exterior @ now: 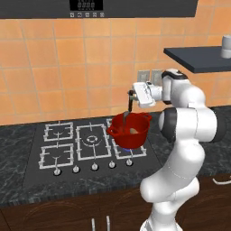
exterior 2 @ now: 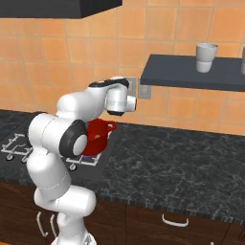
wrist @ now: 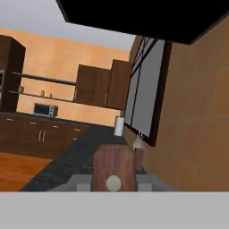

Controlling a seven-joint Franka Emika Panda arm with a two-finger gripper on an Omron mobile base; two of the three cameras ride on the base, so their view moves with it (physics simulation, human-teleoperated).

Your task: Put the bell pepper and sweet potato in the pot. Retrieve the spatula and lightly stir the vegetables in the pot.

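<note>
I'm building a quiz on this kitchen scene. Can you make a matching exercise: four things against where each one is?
Things:
1. pot
2. spatula
3. sweet potato
4. cup

Places:
A. on the wall shelf
B. lying inside the pot
C. on the stove's right front burner
D. held in the gripper, blade reaching down into the pot

Pairs: 1-C, 2-D, 3-B, 4-A

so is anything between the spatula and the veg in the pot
Nothing visible. The gripper is shut on the spatula, which hangs straight down from it into the open pot on the front right burner. A pale lump, likely the sweet potato, shows inside; the bell pepper can't be made out.
</note>
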